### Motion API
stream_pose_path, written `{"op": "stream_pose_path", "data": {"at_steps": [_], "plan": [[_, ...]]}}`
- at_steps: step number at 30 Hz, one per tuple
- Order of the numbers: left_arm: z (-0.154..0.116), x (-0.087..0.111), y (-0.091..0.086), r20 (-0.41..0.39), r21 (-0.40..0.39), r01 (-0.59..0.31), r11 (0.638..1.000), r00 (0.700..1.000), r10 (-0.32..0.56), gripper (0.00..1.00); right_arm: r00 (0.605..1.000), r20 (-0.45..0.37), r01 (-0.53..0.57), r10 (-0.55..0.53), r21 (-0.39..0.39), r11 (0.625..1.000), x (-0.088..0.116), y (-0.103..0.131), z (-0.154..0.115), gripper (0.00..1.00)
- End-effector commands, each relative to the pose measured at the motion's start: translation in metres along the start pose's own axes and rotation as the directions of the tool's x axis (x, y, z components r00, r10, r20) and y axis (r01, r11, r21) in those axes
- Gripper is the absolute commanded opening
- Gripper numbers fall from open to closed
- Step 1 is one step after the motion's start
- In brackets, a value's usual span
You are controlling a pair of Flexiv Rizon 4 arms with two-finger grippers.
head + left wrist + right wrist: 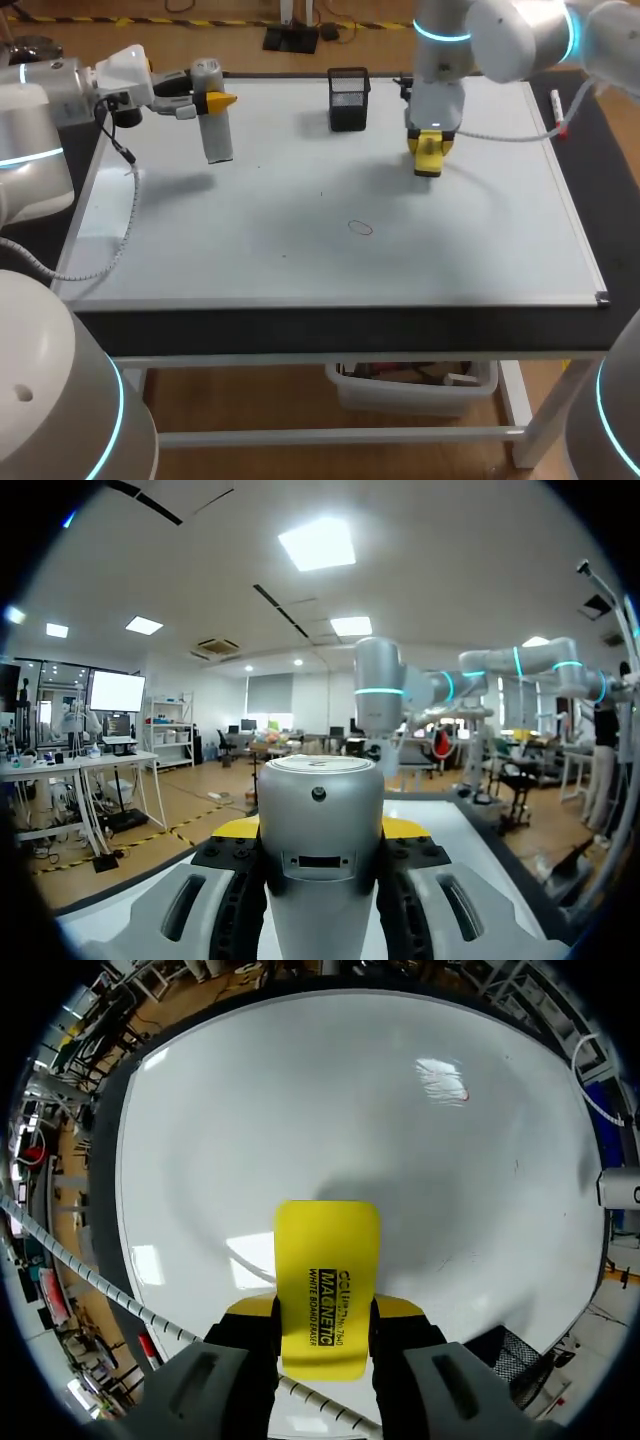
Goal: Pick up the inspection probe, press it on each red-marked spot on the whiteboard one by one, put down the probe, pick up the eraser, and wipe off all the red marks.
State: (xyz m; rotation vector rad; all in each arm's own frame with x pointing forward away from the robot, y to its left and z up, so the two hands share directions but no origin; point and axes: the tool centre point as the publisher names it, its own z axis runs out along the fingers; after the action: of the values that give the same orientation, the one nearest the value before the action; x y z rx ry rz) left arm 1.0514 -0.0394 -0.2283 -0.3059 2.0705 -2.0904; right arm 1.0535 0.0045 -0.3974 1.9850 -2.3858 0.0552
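My left gripper [213, 101] is shut on the silver cylindrical probe [218, 140], which hangs over the back left of the whiteboard [300, 250]. In the left wrist view the probe [320, 840] fills the space between the fingers of the left gripper [320, 830], both touching it. My right gripper [429, 148] is shut on the yellow eraser [429, 166] over the back right of the board. The eraser [327, 1280] sticks out ahead of that gripper [325, 1315]. A small red ring mark [360, 227] lies mid-board, well apart from the eraser; in the right wrist view a red mark [463, 1095] shows far ahead of the eraser.
A black mesh holder [348, 98] stands at the back middle of the board, between the two grippers. A marker pen [557, 112] lies off the board's right edge. A coiled cable [120, 240] hangs from my left arm over the board's left side.
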Motion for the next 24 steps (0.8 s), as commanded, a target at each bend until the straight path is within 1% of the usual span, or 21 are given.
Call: {"op": "stream_pose_path", "data": {"at_steps": [1,6,11,16,24], "plan": [[0.001,0.001,-0.001,0.004,0.000,-0.002,1.000,1.000,0.002,0.00,1.000,-0.006,-0.013,0.013,0.014,1.000,0.023,0.007,-0.007,0.00],[0.001,0.001,-0.001,0.004,0.000,-0.002,1.000,1.000,0.002,0.00,0.999,-0.020,-0.039,0.039,0.004,0.999,0.040,0.010,-0.006,0.00],[0.001,0.001,-0.001,0.004,0.000,-0.002,1.000,1.000,0.002,0.00,0.997,-0.029,-0.066,0.066,0.000,0.998,0.051,0.011,-0.004,0.00],[0.001,0.001,-0.001,0.004,0.000,-0.002,1.000,1.000,0.002,0.00,0.995,-0.029,-0.100,0.099,-0.005,0.995,0.058,0.014,-0.006,0.00],[0.001,0.001,-0.001,0.004,0.000,-0.002,1.000,1.000,0.002,0.00,0.995,-0.029,-0.100,0.099,-0.005,0.995,0.058,0.014,-0.006,0.00]]}}
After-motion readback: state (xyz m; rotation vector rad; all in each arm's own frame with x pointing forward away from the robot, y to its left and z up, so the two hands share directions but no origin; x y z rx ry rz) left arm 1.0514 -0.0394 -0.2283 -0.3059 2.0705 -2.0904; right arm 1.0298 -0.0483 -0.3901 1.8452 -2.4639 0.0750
